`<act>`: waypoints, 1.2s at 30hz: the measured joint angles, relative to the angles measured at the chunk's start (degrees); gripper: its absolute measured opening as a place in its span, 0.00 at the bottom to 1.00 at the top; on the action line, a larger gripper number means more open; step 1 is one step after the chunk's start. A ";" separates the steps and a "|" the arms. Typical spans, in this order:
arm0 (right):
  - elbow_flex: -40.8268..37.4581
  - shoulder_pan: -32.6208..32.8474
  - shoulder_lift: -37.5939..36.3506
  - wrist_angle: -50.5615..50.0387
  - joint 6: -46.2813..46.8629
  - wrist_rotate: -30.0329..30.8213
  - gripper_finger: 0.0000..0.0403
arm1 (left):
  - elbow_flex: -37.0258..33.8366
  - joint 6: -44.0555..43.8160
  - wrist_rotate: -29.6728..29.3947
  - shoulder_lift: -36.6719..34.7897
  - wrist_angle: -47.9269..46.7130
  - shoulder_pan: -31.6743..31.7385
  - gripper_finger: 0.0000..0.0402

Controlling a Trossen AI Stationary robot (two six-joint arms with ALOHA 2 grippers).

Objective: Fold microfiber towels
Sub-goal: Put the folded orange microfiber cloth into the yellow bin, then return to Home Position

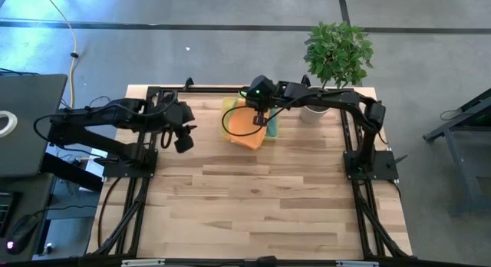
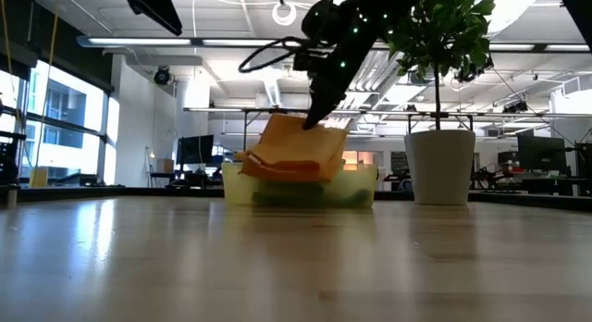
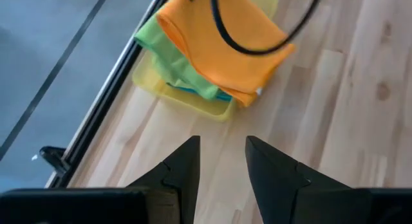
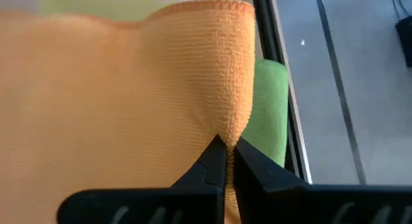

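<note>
While the high view only shows the right gripper point(image 1: 261, 118) over the pile, the right wrist view shows its jaws pinched shut on a fold of the orange towel point(image 4: 129, 89). Low view: that towel point(image 2: 296, 148) is lifted off the yellow tray point(image 2: 365, 185), peaked at the pinch, draping down toward the table's left. Left wrist view shows a green towel point(image 3: 168, 60) and a blue edge point(image 3: 193, 92) under it in the tray. Tray sits at the table's point(image 1: 261, 206) far edge, beside the potted plant point(image 1: 336, 52). Near half of the table is bare wood. Left gripper point(image 1: 182, 141) hangs left of the tray, fingers partly apart, holding nothing.
</note>
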 joint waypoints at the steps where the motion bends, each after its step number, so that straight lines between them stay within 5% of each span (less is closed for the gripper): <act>1: 0.00 0.01 0.74 0.58 -0.84 0.30 0.00 | 0.00 -0.01 0.01 0.02 0.06 0.70 0.29; 8: 0.00 -0.14 4.23 9.09 -6.69 8.48 0.00 | 0.00 -0.12 -0.14 0.00 0.22 4.06 0.29; 18: 0.02 -2.94 4.23 10.23 -9.21 6.44 0.01 | 0.00 -0.09 -0.20 0.00 0.21 7.00 0.29; 25: 0.02 -2.86 4.23 12.36 -8.22 6.14 0.26 | 0.00 -0.01 -0.19 0.00 0.21 8.08 0.29; 29: 0.46 -1.40 3.17 11.25 -2.64 12.68 0.40 | 0.00 0.00 -0.18 0.02 0.21 8.08 0.29; 32: 2.90 -0.38 1.51 6.67 2.37 14.63 0.44 | 0.00 -0.03 -0.17 0.02 0.21 8.08 0.29; 36: 6.21 0.11 -1.67 -2.08 8.84 9.58 0.43 | 0.73 0.05 -0.04 0.04 -0.58 8.08 0.29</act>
